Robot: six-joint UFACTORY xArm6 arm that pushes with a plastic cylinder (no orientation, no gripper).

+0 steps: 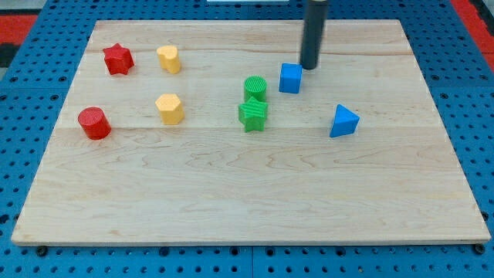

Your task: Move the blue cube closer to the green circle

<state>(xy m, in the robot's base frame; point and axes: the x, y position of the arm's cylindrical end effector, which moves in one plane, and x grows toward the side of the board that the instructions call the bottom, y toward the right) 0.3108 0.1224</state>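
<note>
Camera view: the tip (309, 68) is sitting upper right of center, just right of the blue cube (290, 78), likely lining up a leftward shove toward the green circle (255, 86). No jaws, just 1 rod holding nothing.

No text, label, brand, number or sign can be read anywhere in the camera view
</note>
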